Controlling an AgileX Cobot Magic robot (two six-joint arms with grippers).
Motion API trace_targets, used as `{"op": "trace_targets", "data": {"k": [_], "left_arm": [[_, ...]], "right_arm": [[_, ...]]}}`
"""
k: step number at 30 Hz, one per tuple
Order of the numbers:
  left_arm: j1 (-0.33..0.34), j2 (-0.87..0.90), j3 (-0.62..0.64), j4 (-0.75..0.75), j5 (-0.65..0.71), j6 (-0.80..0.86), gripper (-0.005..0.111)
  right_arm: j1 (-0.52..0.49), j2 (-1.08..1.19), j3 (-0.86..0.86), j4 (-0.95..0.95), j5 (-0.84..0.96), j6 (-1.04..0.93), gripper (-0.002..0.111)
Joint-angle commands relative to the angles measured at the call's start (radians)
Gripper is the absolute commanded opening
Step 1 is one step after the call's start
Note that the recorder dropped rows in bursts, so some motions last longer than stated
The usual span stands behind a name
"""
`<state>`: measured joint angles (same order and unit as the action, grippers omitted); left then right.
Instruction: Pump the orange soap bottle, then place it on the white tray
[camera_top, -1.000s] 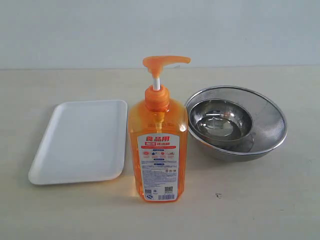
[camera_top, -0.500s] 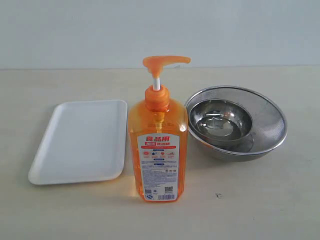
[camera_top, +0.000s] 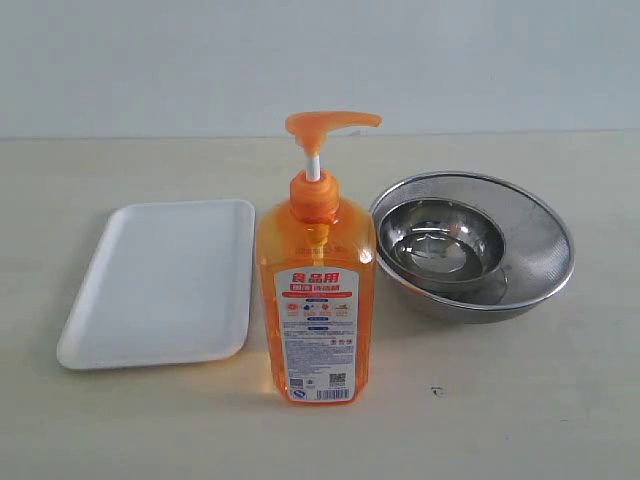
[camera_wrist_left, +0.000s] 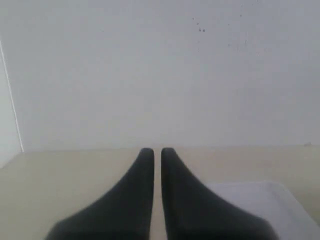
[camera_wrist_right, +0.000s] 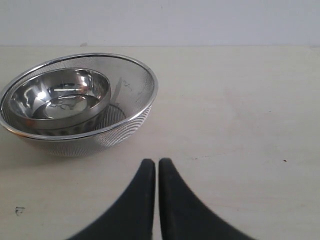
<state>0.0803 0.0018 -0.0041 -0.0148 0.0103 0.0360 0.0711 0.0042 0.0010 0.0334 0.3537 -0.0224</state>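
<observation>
The orange soap bottle (camera_top: 316, 300) stands upright in the middle of the table, pump head raised with its spout toward the right. The white tray (camera_top: 160, 283) lies flat just left of it. Neither arm shows in the exterior view. In the left wrist view my left gripper (camera_wrist_left: 157, 151) is shut with nothing between its dark fingers, and a corner of the white tray (camera_wrist_left: 270, 202) shows beside it. My right gripper (camera_wrist_right: 157, 162) is shut too and holds nothing, hovering over bare table a short way from the bowls.
A steel mesh bowl (camera_top: 540, 240) with a smaller steel bowl (camera_top: 440, 240) inside it sits right of the bottle; the mesh bowl (camera_wrist_right: 132, 82) shows in the right wrist view as well. A pale wall runs behind the table.
</observation>
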Motion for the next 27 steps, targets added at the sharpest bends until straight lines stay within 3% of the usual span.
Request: {"op": "trace_targets", "data": {"k": [1, 7, 12, 17, 27], "left_arm": [[-0.005, -0.002, 0.004, 0.004, -0.040, -0.020, 0.005], [-0.005, -0.002, -0.016, -0.004, -0.066, -0.020, 0.005], [-0.007, 0.100, -0.124, -0.004, -0.062, -0.020, 0.005], [-0.007, 0.292, -0.240, -0.004, 0.067, -0.020, 0.005], [-0.007, 0.398, -0.264, -0.004, 0.026, -0.020, 0.005]], "right_arm": [[-0.002, -0.004, -0.001, -0.003, -0.005, -0.002, 0.000], [-0.002, -0.004, -0.001, -0.003, -0.005, -0.002, 0.000], [-0.002, -0.004, -0.001, -0.003, -0.005, -0.002, 0.000], [-0.002, -0.004, -0.001, -0.003, -0.005, -0.002, 0.000], [-0.002, -0.004, -0.001, -0.003, -0.005, -0.002, 0.000]]}}
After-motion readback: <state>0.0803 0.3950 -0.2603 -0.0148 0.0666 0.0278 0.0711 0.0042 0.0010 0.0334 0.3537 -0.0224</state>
